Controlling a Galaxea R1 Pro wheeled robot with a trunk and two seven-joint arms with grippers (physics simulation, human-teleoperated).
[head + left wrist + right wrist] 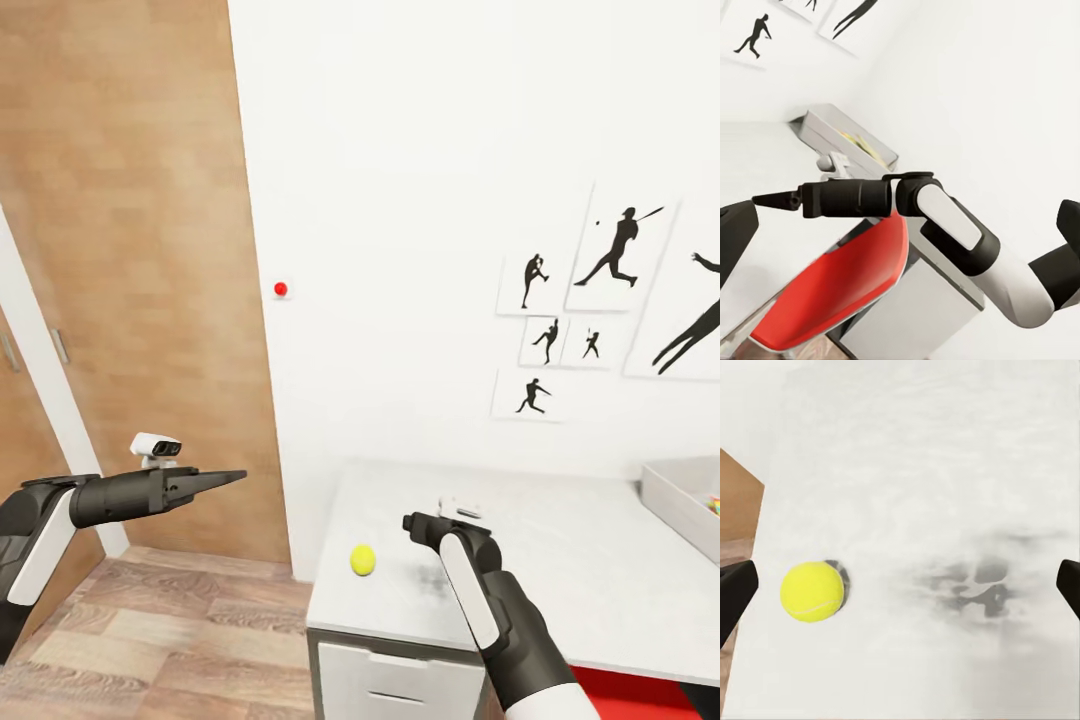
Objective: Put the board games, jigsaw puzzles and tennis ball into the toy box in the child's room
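Observation:
The yellow tennis ball lies on the pale table near its front left corner. My right gripper hangs just right of the ball, pointing down at the table top. In the right wrist view the tennis ball sits close to one fingertip, and the jaws are spread wide with nothing between them. At the table's far right stands the toy box with something colourful inside. My left gripper is held out over the floor left of the table, open and empty.
A tall wooden door panel fills the left side, with plank floor below. White drawers sit under the table's near edge. A red chair seat is tucked beside the table. Baseball silhouette prints hang on the white wall.

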